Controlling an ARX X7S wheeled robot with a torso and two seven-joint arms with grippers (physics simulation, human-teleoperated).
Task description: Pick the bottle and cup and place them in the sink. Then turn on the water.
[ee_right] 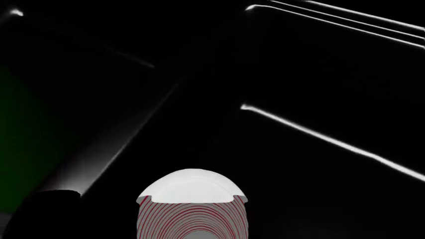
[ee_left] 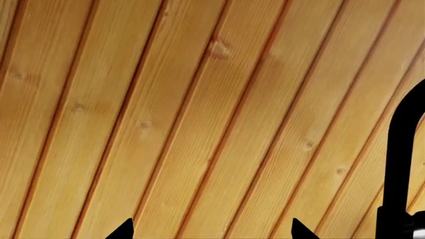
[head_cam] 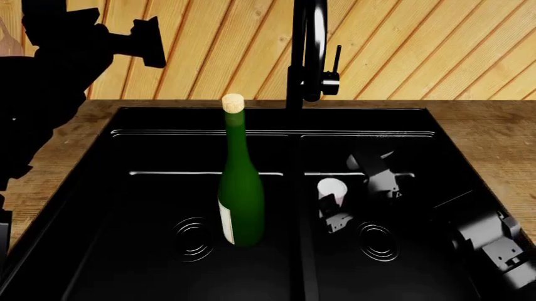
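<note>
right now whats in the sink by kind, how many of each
bottle: 1, standing in the left basin
cup: 1, in the right basin, between the right hand's fingers
drains: 2, one per basin
total: 4

green bottle [head_cam: 241,194] upright, white cup [head_cam: 332,189] in sink [head_cam: 150,144].
</note>
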